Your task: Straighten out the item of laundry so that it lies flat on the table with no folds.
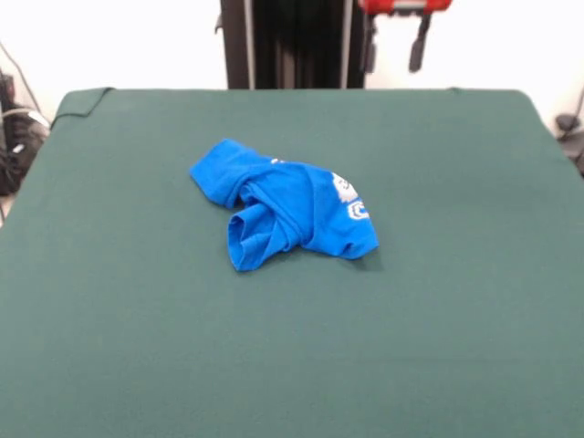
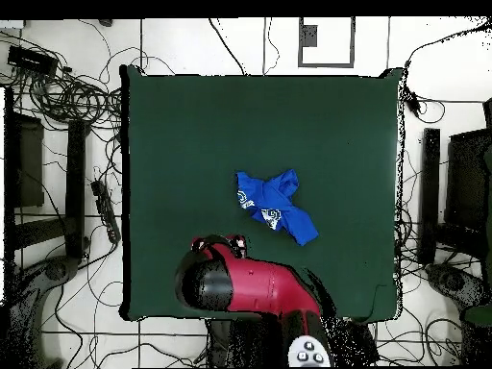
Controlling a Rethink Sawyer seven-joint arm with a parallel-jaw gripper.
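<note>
The item of laundry is a small bright blue garment, crumpled and twisted near the middle of the dark green table. One end is rolled into a loop, and white printed marks show at its right edge. It also shows in the overhead view, on the table. My gripper hangs at the top edge of the front view, over the table's far side. It is well away from the garment, with its two dark fingers apart and nothing between them. In the overhead view the red arm covers it.
The black pedestal stands behind the table's far edge. Cables lie on the floor around the table. Dark stands flank its side.
</note>
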